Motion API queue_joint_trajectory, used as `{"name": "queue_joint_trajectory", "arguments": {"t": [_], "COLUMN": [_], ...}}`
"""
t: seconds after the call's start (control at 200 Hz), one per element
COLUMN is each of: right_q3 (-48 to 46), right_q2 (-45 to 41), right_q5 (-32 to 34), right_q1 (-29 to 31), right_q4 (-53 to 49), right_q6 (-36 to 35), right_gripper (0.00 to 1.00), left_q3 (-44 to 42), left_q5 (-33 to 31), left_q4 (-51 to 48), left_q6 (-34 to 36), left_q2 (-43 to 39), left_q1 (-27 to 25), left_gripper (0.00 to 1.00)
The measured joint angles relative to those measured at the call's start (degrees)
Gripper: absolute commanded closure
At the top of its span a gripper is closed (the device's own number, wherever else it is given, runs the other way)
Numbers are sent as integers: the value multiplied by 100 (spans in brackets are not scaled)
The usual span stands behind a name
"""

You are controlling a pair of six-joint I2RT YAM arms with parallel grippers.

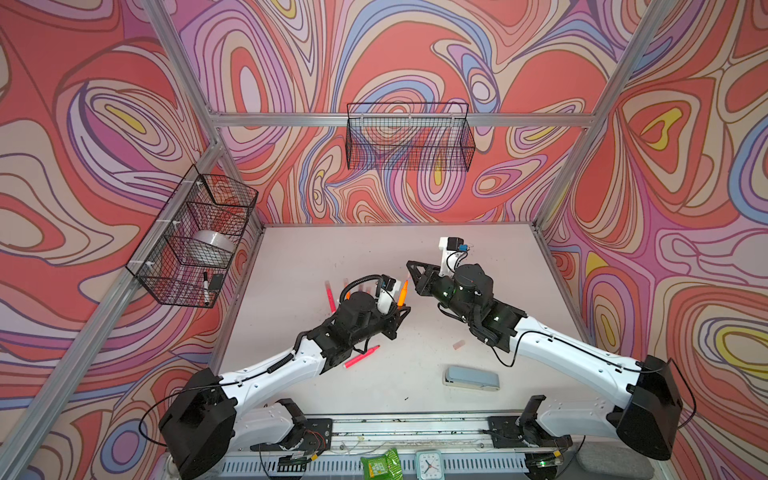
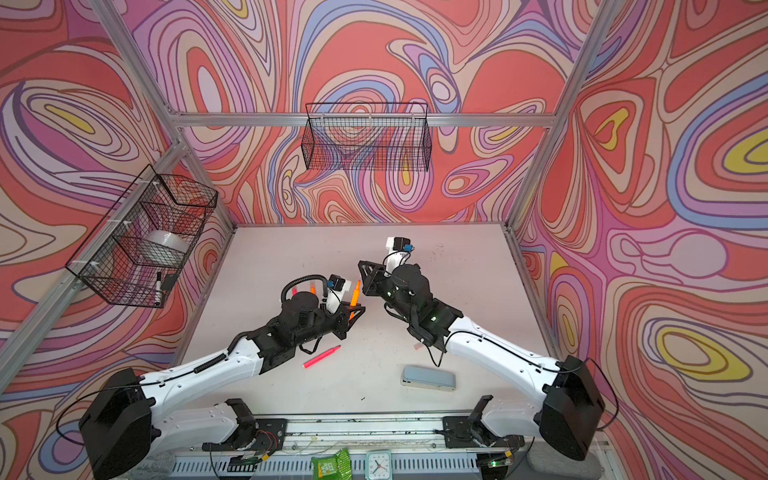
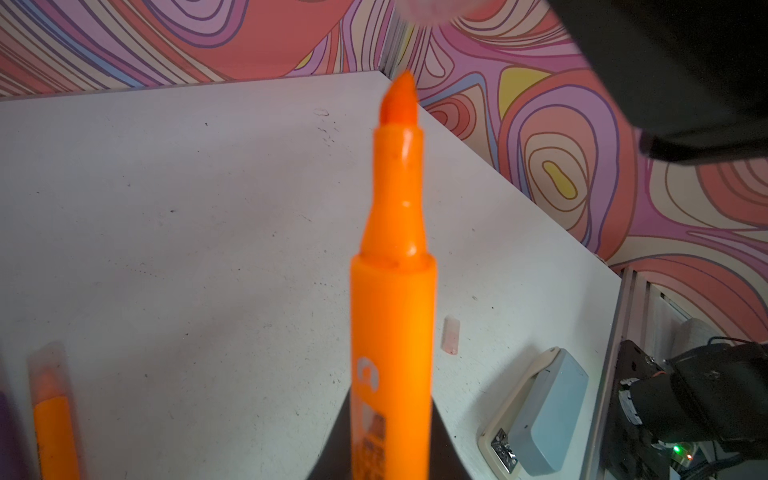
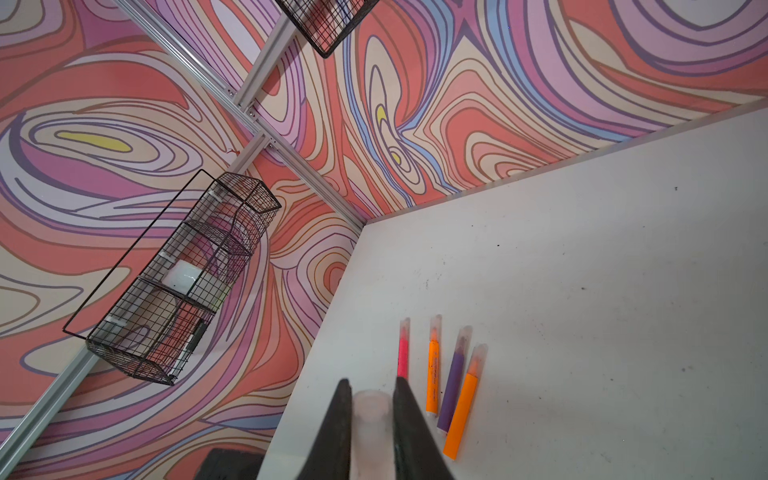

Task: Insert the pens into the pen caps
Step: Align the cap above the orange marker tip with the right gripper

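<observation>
- Pink uncapped pen [image 1: 361, 356] and a loose cap [image 1: 458, 344] lie nearest on the table [image 1: 332, 249], well apart.
- Mid-table, the left pincer [image 1: 400, 309] pinches an orange pen [image 3: 392, 291], tip raised.
- Left of it lie four capped pens [image 4: 453, 374], side by side.
- Farthest, the right pincer [image 4: 370, 386] pinches a clear cap [image 4: 371, 409].

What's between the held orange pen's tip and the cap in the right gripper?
Nothing: the left wrist view shows only open air between the held orange pen and the cap.
</observation>
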Motion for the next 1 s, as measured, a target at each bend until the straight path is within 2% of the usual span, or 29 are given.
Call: {"name": "queue_joint_trajectory", "arguments": {"t": [1.001], "right_q3": [-186], "right_q2": [94], "right_q5": [-129], "right_q1": [0], "right_q4": [22], "right_q6": [114], "right_gripper": [84], "left_q3": [17], "left_q5": [-114], "left_q4": [-52], "left_q6": [-2], "left_q2": [129], "left_q1": [2], "left_gripper": [100]}}
